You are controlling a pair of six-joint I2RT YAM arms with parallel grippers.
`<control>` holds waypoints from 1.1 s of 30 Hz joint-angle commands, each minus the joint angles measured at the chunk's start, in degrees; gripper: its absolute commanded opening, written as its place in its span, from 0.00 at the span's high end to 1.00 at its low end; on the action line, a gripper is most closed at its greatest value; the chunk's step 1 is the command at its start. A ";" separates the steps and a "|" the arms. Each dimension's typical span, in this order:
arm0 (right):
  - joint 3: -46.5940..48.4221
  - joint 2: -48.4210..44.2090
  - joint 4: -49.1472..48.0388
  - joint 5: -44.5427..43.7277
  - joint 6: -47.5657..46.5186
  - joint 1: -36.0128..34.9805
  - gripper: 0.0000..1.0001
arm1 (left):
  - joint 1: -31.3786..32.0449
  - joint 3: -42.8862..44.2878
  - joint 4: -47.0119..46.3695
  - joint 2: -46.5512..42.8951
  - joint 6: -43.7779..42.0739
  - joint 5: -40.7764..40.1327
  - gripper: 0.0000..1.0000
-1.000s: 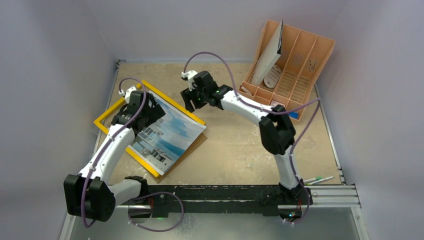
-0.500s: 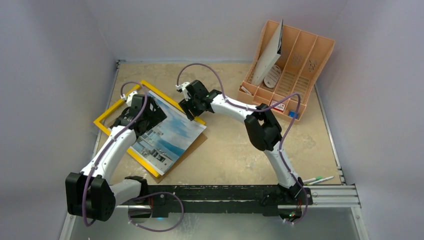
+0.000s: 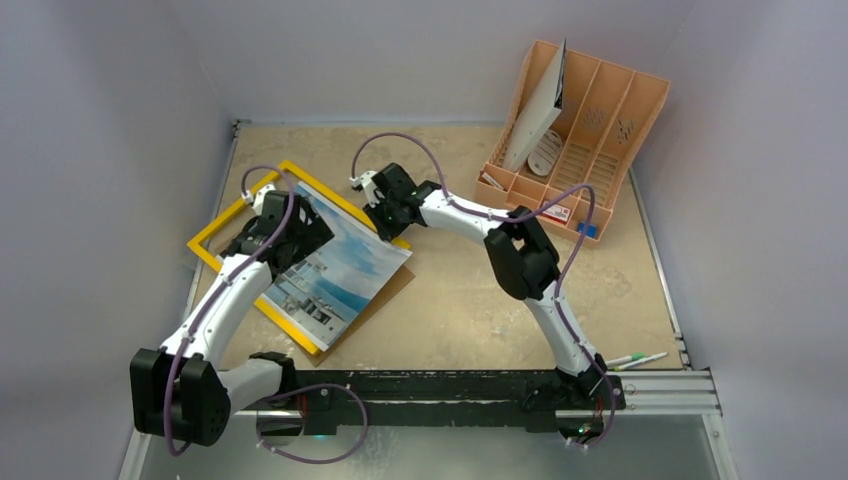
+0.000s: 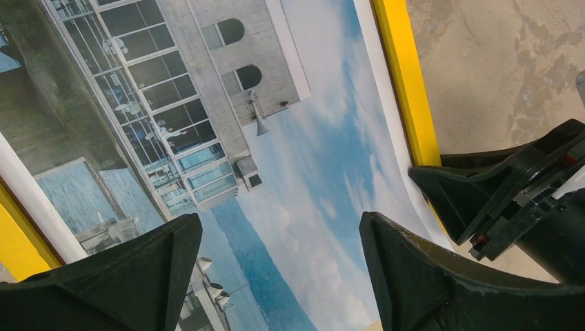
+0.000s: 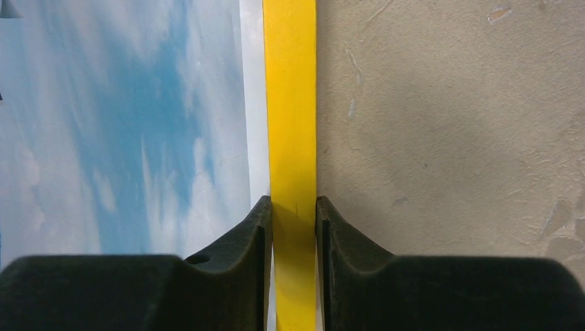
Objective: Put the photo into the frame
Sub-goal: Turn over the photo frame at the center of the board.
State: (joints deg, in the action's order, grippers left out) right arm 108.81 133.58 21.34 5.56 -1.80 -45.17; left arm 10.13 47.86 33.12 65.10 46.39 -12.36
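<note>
Right gripper: pinching rail of thin yellow rectangular frame, probably stiff.
Left gripper: wide above paper building photo; likely floppy, take edge.

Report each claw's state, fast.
Left claw: open, holding nothing, above the photo.
Right claw: shut on the frame.

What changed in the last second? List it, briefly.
The right gripper moved down onto the frame, closing its jaws on the yellow rail. The left gripper stayed open over the photo; photo and frame did not shift.
</note>
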 commanded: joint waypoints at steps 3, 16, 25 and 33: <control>2.21 -6.04 2.30 -0.09 0.45 0.43 0.79 | -0.37 -0.14 -0.21 -2.66 -0.09 0.83 0.10; 3.33 -14.90 8.64 -6.20 5.73 0.85 0.84 | -0.37 4.49 -2.03 -3.41 2.82 9.23 0.10; 3.65 -17.89 15.44 -4.51 7.00 0.95 0.84 | -0.37 5.84 -10.00 -1.22 10.96 16.66 0.10; -7.05 -22.72 7.77 -5.46 9.10 0.96 0.84 | -0.37 3.10 -26.70 11.49 18.79 21.12 0.10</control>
State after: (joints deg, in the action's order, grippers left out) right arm 105.27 117.19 33.34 -0.40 4.62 -44.58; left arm 10.13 51.72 17.93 70.98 60.07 5.37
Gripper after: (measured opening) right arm 0.277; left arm 0.899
